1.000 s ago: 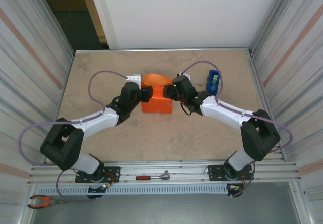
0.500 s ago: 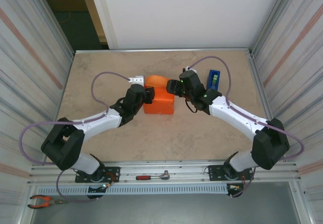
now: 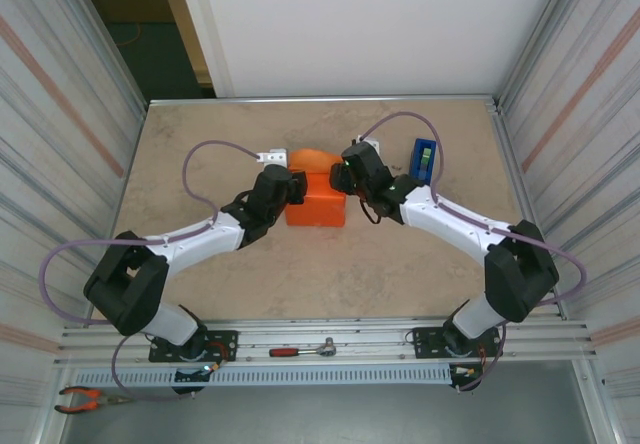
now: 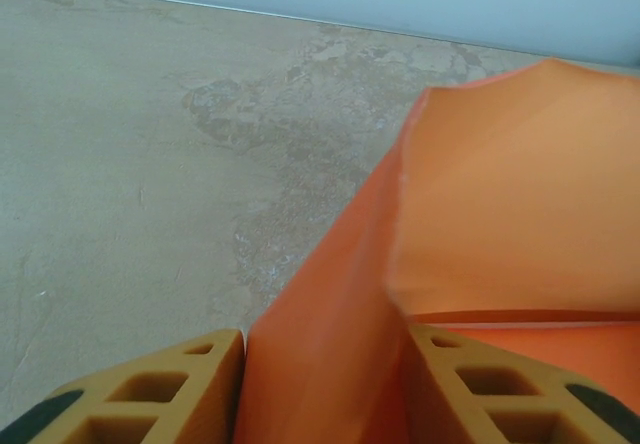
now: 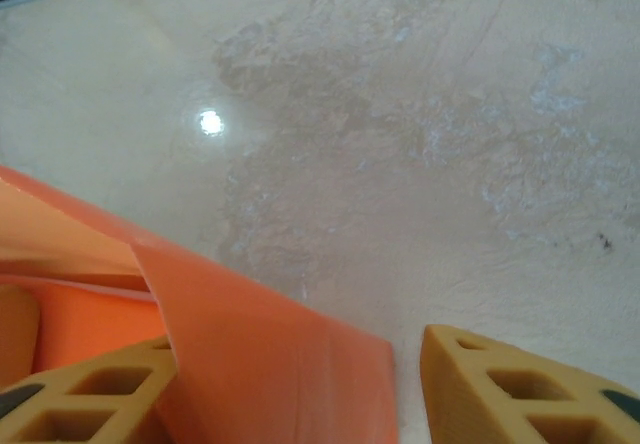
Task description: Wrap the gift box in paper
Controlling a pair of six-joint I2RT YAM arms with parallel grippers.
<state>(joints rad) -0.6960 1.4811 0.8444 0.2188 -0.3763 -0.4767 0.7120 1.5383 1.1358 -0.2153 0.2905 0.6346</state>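
Gift box (image 3: 315, 210) sits mid tabletop (image 3: 330, 264), skinned in orange paper (image 4: 500, 184). Left end effector (image 4: 325, 364) grasps 1 end flap, probably to hold it upright. Right end effector (image 5: 300, 364) is released and straddles the other flap, probably ready to pinch.

Your bench (image 3: 300, 274) is a mottled beige slab. Near its middle sits the gift box (image 3: 315, 209), skinned in the paper (image 3: 312, 156), with a loose orange flap standing at its far side. A blue tape dispenser (image 3: 423, 162) stands off to the right.
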